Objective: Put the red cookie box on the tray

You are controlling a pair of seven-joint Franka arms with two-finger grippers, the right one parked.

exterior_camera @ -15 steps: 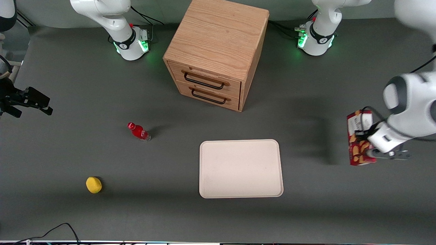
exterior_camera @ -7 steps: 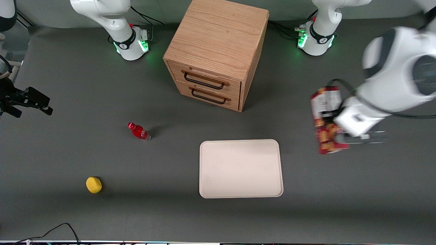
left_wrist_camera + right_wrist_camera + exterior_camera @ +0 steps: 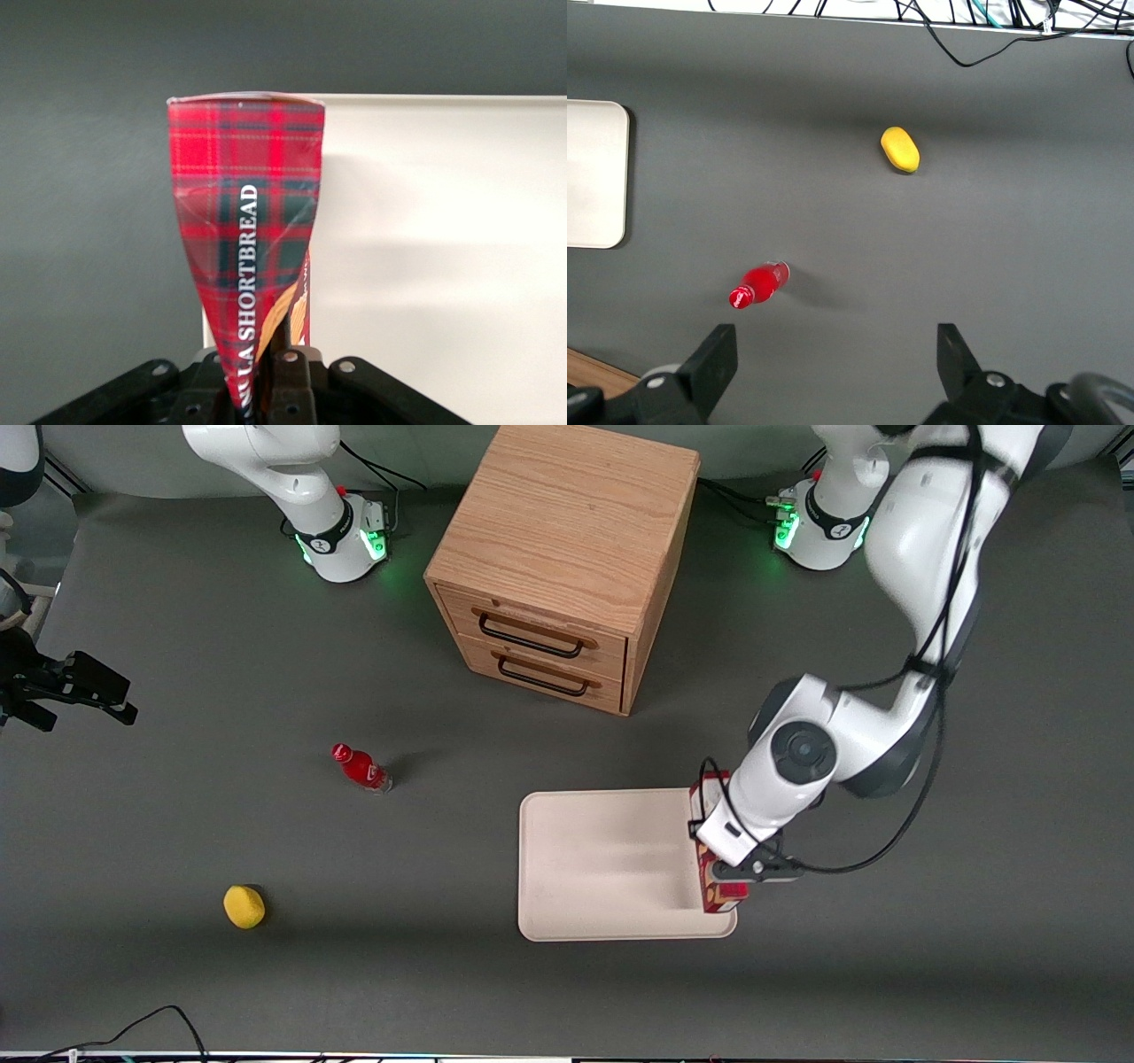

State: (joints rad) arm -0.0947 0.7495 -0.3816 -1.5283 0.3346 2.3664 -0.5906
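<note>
red cookie box [image 3: 719, 890] is pinched in my gripper [image 3: 742, 865] over the tray [image 3: 602, 864] edge; released here, i expect it to stand on the tray.

Wooden two-drawer cabinet [image 3: 565, 558] stands on dark grey table [image 3: 177, 646], both drawers shut, black handles facing front camera. Small red bottle [image 3: 359, 767] stands nearer camera than cabinet, toward parked arm's end. Yellow lemon-like object [image 3: 244, 906] lies nearer camera than bottle, well apart from it. Black cable [image 3: 151, 1023] curls at table's near edge.
</note>
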